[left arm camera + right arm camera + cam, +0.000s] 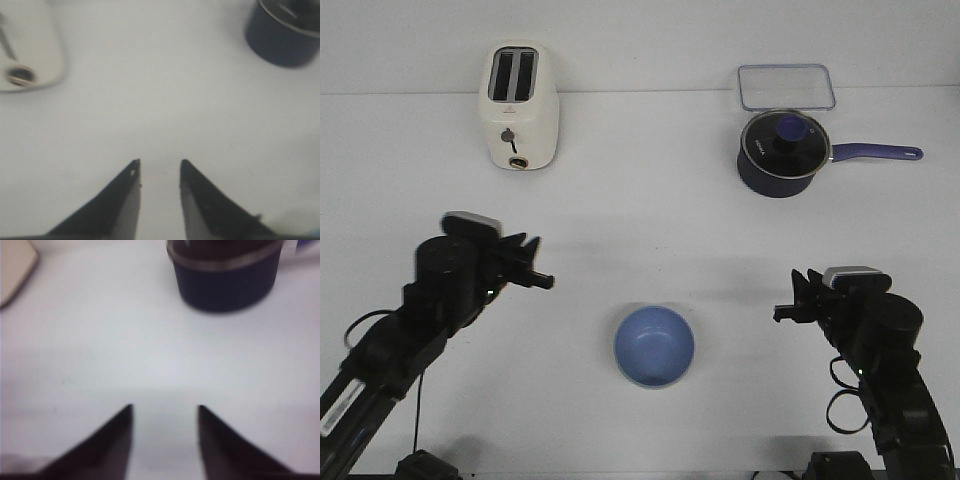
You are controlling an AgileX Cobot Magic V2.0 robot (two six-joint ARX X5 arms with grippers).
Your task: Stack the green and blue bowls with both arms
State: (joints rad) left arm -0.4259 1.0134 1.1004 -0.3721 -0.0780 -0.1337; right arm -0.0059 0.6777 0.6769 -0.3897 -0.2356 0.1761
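Left claw (542,281) is hovering over bare surface (640,220) w/ its fingers spread a little, nothing btwn them; the left wrist view is showing two dark tips (134,172) w/ a clear gap and only white surface under them. Right claw (784,313) is doing the same on the other side: tips apart, pinching nothing, per the right wrist view (165,412). Both are pointing inward toward the middle of the surface.

Btwn the two claws, a bit nearer the robot, the blue bowl (654,346) is sitting upright, mouth up, well apart from either claw. Only one bowl is showing. No green rim is peeking out in the front view, so I can't tell if the green one is tucked under the blue or just out of frame.

Farther out, at the back: a cream toaster (520,108) on the left, a dark navy saucepan (782,152) w/ glass lid on the right, a clear lidded container (786,87) just behind it.

Progress, as a judgement: either the stack is already made and both arms are sitting clear, or the green bowl is missing and stacking isn't started. Pics aren't settling which.
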